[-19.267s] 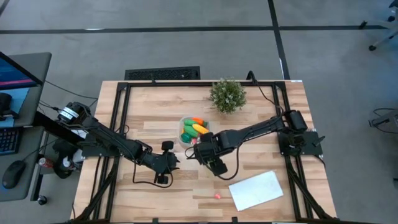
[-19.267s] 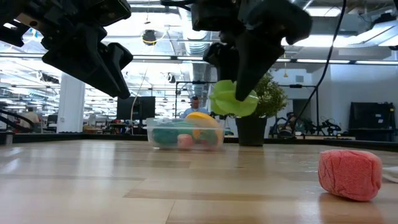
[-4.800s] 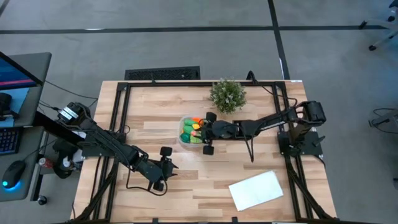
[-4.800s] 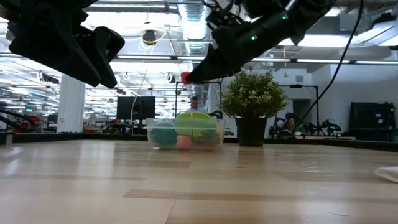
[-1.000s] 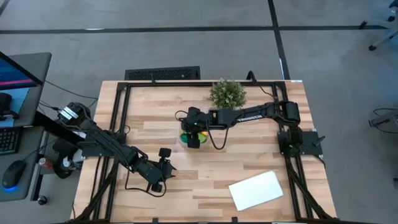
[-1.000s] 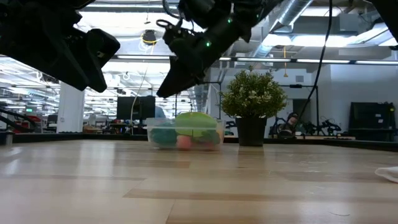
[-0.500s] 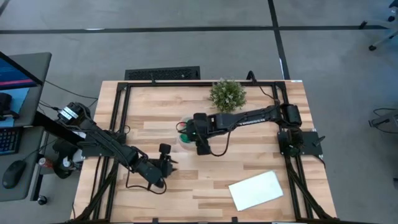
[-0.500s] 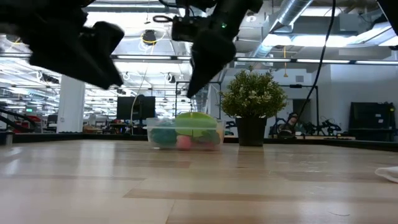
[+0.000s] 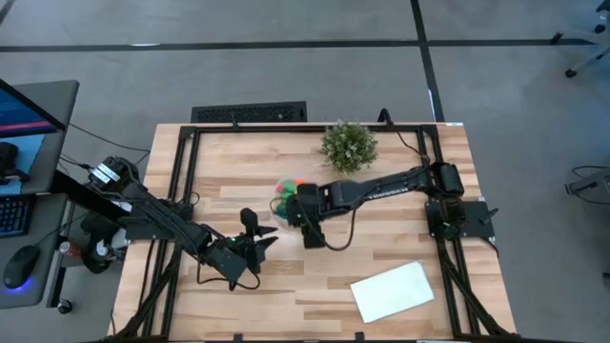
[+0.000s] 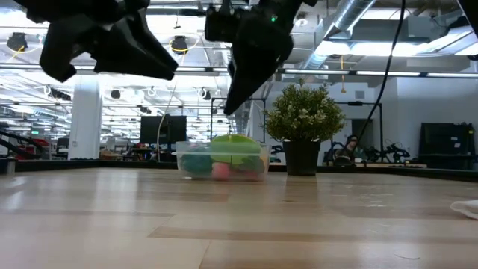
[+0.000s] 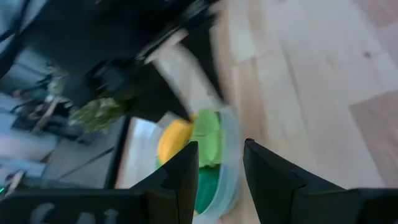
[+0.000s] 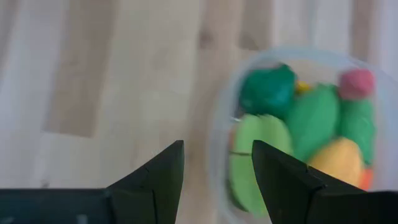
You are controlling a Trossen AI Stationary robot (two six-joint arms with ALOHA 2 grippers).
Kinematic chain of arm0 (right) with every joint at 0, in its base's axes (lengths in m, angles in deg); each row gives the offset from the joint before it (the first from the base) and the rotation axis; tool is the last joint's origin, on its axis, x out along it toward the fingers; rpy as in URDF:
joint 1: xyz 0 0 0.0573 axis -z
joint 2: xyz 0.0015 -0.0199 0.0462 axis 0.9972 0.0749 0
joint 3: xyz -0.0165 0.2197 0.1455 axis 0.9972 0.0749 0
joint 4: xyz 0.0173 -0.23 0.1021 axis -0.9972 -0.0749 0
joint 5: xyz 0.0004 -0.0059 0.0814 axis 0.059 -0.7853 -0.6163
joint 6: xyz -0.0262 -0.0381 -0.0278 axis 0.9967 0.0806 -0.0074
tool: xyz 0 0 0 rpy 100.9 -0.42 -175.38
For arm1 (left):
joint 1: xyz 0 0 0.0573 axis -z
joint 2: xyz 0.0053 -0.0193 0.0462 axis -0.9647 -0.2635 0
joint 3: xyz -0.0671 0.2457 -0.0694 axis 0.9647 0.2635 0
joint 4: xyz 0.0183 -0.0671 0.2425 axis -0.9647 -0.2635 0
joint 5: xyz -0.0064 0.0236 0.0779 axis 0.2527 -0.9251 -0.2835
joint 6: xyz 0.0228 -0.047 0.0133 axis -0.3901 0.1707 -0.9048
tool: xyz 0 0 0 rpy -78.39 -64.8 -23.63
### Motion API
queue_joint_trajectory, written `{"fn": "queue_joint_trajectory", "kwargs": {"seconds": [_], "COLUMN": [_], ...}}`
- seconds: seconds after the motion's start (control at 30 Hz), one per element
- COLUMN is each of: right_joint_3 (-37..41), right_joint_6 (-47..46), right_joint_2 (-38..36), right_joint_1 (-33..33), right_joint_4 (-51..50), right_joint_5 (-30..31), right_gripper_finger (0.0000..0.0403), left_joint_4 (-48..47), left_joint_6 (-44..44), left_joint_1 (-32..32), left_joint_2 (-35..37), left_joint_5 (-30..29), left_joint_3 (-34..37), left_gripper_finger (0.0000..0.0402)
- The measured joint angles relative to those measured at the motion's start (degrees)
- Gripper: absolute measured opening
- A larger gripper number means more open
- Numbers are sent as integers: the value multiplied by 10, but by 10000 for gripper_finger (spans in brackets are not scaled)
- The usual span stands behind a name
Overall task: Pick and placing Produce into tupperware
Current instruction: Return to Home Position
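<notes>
The clear tupperware (image 12: 298, 124) stands on the table, filled with produce (image 12: 311, 118): several green pieces, a yellow one, a pink berry, a bit of orange. In the high view my right arm covers most of the tupperware (image 9: 283, 197). My right gripper (image 9: 310, 233) hangs open above the table at the tupperware's near side, with nothing between its fingers (image 12: 155, 180). My left gripper (image 9: 265, 238) is open too, raised off the table to the left of the tupperware (image 11: 214, 162) and pointing toward it. The low view shows the filled tupperware (image 10: 222, 163) below my right gripper (image 10: 228, 108).
A bushy potted plant (image 9: 349, 145) stands just beyond and to the right of the tupperware, close to my right arm. A flat white sheet (image 9: 393, 291) lies near the table's near right corner. Bare wood stretches across the near and left parts of the table (image 9: 305, 286).
My right gripper has drifted toward the table's far edge and a little left, staying open. My left gripper has risen and turned, its fingers now pointing toward the tupperware. The tupperware and its produce have stayed in place.
</notes>
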State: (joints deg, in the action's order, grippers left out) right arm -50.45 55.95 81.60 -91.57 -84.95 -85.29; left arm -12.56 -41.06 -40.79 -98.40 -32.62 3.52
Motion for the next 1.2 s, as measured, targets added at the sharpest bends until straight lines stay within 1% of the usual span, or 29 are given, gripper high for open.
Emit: {"fn": "queue_joint_trajectory", "kwargs": {"seconds": [0.2,0.27,0.37,0.47,0.57,0.67,0.73,0.8,0.93,1.0,1.03,1.07,1.2], "right_joint_3": [0,0,31,96,184,279,343,397,479,508,518,527,549], "right_joint_6": [20,20,23,15,4,-8,-14,-22,-30,-30,-30,-29,-26], "right_joint_2": [0,-2,-37,-101,-183,-276,-334,-387,-480,-517,-533,-547,-587], "right_joint_1": [-22,-20,-13,-5,-3,-4,-4,-4,-4,-7,-9,-12,-17], "right_joint_4": [5,11,56,116,200,289,341,391,449,463,467,472,475], "right_joint_5": [-6,-26,-63,-84,-86,-87,-87,-87,-87,-90,-91,-91,-93], "right_gripper_finger": [182,180,178,178,180,180,178,177,176,176,177,178,178], "left_joint_4": [-1,-1,-10,-47,-108,-137,-128,-103,-36,8,21,36,86], "left_joint_6": [27,31,49,94,151,193,197,185,120,66,38,9,-86], "left_joint_1": [29,47,79,113,146,172,187,199,207,205,202,196,156], "left_joint_2": [20,38,76,129,184,229,252,271,297,309,317,323,363], "left_joint_5": [-61,-72,-89,-86,-61,-25,-9,-7,-2,29,53,87,256], "left_joint_3": [0,0,0,0,0,4,17,34,64,80,87,93,116], "left_gripper_finger": [118,118,118,118,118,118,118,118,118,118,118,118,118]}}
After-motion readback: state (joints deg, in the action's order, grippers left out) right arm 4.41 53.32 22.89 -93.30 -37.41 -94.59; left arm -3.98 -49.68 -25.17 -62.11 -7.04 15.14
